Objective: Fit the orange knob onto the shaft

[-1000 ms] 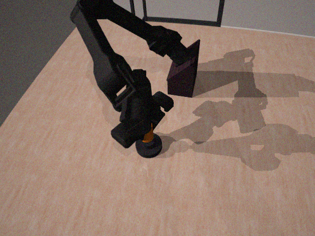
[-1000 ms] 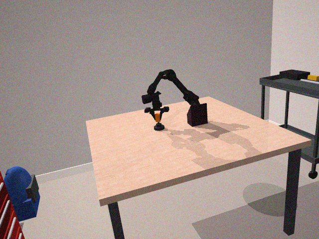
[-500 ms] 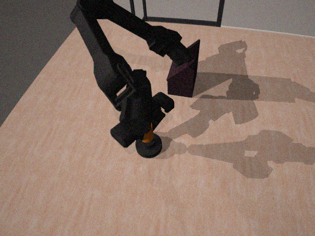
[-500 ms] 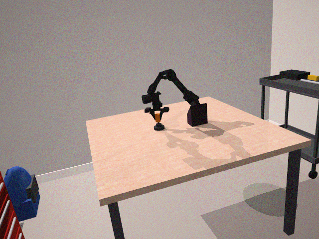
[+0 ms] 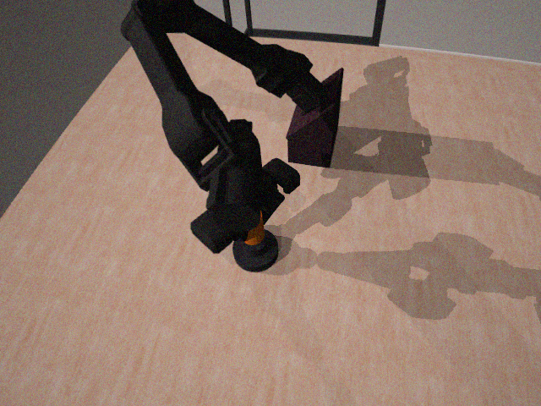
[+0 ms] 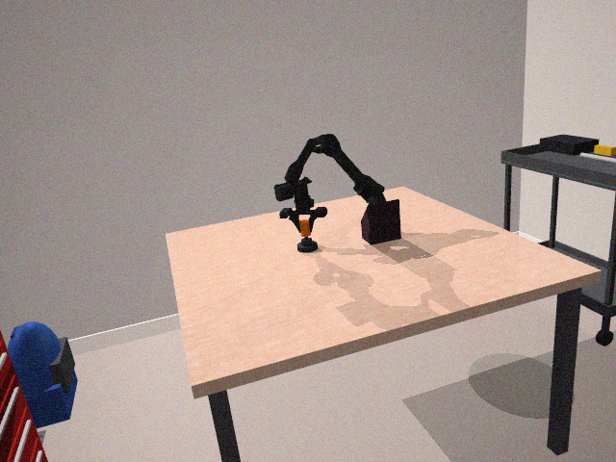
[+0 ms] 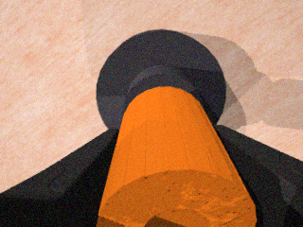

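The orange knob [image 5: 254, 234] [image 6: 304, 227] [image 7: 163, 142] is upright between the fingers, over the middle of the round pedestal. The dark round pedestal [image 5: 255, 263] [image 6: 307, 247] [image 7: 161, 47] stands on the table, with a narrower raised collar at its centre. My gripper [image 6: 304, 229] [image 7: 166, 136] points down and is shut on the knob, one finger on each side. The knob's lower end is at or just above the collar; the wrist view does not show whether they touch. The D-shaped shaft and its flat side are hidden.
The arm's dark base block [image 5: 310, 139] [image 6: 382, 223] stands on the wooden table [image 5: 174, 327] [image 6: 248, 308], behind and to the right of the pedestal in the exterior view. Shadows of the arm fall across the table. A grey cart [image 6: 572, 168] stands beyond the table's right side.
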`<act>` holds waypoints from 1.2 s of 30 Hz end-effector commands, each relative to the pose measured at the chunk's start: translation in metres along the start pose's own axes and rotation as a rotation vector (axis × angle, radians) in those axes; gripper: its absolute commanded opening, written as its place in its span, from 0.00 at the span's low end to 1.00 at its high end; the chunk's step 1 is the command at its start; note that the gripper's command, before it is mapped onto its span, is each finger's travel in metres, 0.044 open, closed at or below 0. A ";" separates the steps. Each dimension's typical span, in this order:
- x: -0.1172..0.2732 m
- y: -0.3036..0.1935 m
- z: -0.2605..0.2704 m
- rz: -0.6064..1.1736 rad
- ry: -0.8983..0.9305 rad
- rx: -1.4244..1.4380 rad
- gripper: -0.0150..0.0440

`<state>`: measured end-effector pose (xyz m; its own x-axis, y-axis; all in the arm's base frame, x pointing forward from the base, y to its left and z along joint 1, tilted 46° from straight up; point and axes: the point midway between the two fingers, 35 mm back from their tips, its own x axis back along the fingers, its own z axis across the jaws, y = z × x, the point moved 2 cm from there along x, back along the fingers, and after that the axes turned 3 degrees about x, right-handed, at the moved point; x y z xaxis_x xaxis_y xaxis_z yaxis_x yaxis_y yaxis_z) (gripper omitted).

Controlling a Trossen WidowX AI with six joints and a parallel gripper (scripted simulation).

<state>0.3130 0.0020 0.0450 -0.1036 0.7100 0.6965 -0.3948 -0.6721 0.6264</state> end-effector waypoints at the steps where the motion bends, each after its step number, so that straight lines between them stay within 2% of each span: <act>1: 0.000 0.000 0.001 0.000 0.002 0.000 0.25; 11: 0.005 -0.001 0.003 0.000 0.001 -0.009 0.25; 18: 0.003 -0.001 0.004 0.000 0.002 -0.209 0.25; 36: 0.002 0.001 -0.001 0.000 0.001 -0.209 0.25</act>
<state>0.3143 0.0028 0.0463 -0.1047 0.7098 0.6966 -0.5734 -0.6154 0.5408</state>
